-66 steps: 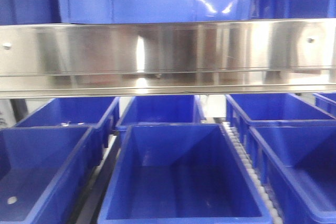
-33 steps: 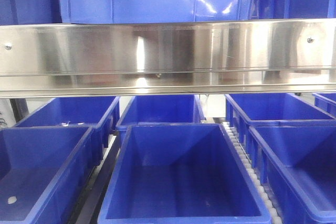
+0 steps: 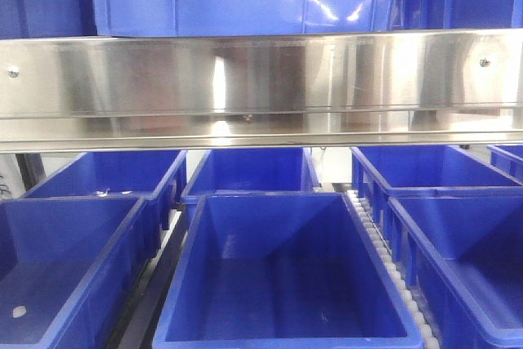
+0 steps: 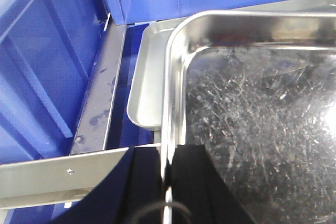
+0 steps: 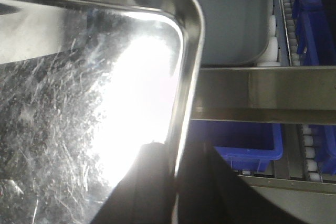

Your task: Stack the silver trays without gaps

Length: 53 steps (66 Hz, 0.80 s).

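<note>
Clamped down with the left fingers (image 4: 149,163), black and straddling the near rim of the upper silver tray (image 4: 252,119), one inside the pan and one outside, rim pinched between. Same story with the right fingers (image 5: 155,166): closed on the flared edge of that scratched, glaring tray, seen here from the opposite side. Ahead of the left fingers and a touch to their left, peeking out from under the held pan: the lower silver tray (image 4: 147,77), only its rounded corner and one side showing. Clearly offset, not nested square; cannot tell whether touching or hanging just above. Further left of the left fingers, a grey metal strip (image 4: 100,98) running away, then the ribbed wall of a blue bin (image 4: 42,77). Right beside the left fingers, low and to the left, a steel shelf rail (image 4: 63,174) with a screw in it. Past the right fingers, to their right, another stretch of rail and, below it, a blue bin. From the front view, nothing but the shelf rail and rows of blue bins, no fingers in sight.
</note>
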{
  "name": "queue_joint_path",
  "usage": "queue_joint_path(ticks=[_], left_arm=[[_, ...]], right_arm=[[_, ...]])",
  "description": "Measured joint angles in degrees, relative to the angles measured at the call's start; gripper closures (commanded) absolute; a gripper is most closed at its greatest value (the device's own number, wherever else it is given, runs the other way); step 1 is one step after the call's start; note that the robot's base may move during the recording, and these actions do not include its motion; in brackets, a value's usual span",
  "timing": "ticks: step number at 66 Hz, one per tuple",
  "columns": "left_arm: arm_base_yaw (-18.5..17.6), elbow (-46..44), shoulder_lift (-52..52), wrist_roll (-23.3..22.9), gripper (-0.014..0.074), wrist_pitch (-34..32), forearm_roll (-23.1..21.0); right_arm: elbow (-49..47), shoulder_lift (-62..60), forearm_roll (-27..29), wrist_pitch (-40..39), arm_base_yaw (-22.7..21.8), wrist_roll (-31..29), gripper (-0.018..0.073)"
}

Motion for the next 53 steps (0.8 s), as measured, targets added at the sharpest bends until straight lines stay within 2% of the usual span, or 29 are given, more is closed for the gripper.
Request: queue_joint_path(ticks=[53], left_arm=[[0.0, 0.0, 0.0, 0.0, 0.0613, -1.85, 0.0]], right_arm=[[0.0, 0.0, -0.72, 1.43, 0.0, 0.0, 0.0574]])
